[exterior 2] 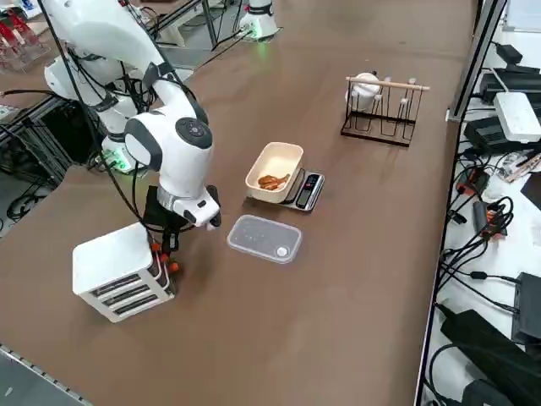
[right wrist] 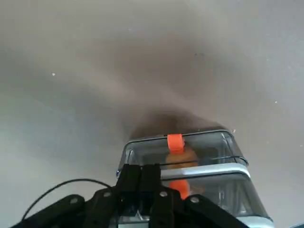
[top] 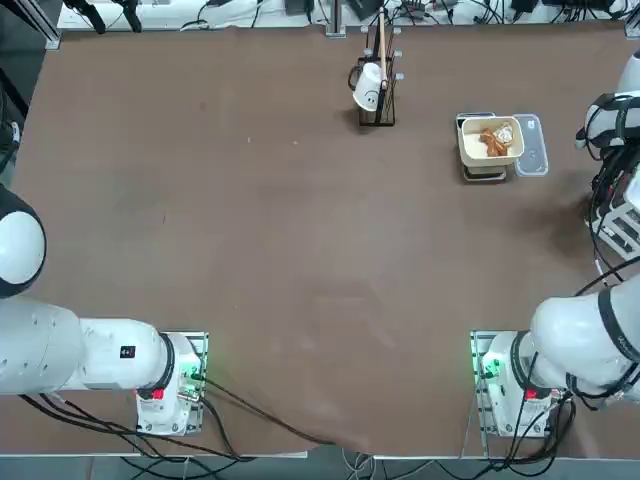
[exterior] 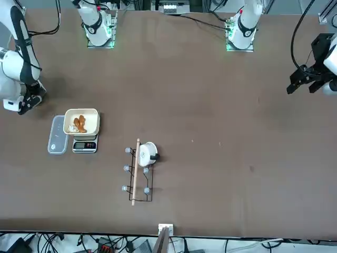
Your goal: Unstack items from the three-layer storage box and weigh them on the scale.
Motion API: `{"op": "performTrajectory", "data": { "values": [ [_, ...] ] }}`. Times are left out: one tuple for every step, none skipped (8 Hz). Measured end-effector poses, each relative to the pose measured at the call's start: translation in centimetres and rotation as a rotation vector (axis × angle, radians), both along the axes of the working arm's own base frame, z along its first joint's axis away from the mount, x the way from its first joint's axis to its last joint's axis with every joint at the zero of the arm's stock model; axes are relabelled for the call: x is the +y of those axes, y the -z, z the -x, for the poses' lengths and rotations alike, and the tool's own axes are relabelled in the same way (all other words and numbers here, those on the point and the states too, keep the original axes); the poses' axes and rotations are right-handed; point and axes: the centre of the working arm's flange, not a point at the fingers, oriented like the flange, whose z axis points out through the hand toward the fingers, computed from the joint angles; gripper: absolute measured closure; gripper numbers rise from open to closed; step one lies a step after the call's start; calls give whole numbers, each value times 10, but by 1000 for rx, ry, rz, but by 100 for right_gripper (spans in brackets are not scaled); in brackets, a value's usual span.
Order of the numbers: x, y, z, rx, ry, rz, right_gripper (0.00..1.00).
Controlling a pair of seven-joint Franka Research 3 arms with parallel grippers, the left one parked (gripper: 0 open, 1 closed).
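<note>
My right pincer [right wrist: 151,183] has its fingers pressed together with nothing between them. It hangs pointing down at the near right edge of the bench [exterior 2: 338,279], directly against the front face of the three-layer storage box [exterior 2: 121,271].

The box stands just below and ahead of my fingertips. In the wrist view the translucent drawers are stacked beneath a white top, and the orange latch tab [right wrist: 175,141] of the lowest drawer sits just beyond my fingertips, in line with them. An orange-brown lump shows behind that tab. The drawer fronts run crosswise to my reach, so I judge the coming move to be a short pull at a tab, straight out of the box face.

Further out, well apart from the pincer across the bench, lies the clear flat tray [exterior 2: 264,238]. Beyond it the cream square bowl [exterior 2: 275,172] rests on the scale [exterior 2: 306,191] and already holds items [exterior 2: 271,181]. The dark rack with a white cup [exterior 2: 382,107] stands farthest away.
</note>
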Motion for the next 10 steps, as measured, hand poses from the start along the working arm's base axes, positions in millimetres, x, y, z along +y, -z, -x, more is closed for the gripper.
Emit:
{"op": "performTrajectory", "data": {
  "values": [
    [0,0,0,0,0,0,98],
    [0,0,0,-1,0,0,98],
    [0,-2,-1,-9,17,6,96],
    [3,-5,-3,-28,45,16,94],
    [16,-12,-13,-65,76,14,94],
    [34,-20,-26,-102,85,-4,85],
    [47,-27,-37,-125,72,-12,81],
    [52,-28,-43,-126,39,0,66],
    [49,-20,-45,-119,-8,25,61],
    [40,-6,-42,-111,-37,41,61]
  ]
}}
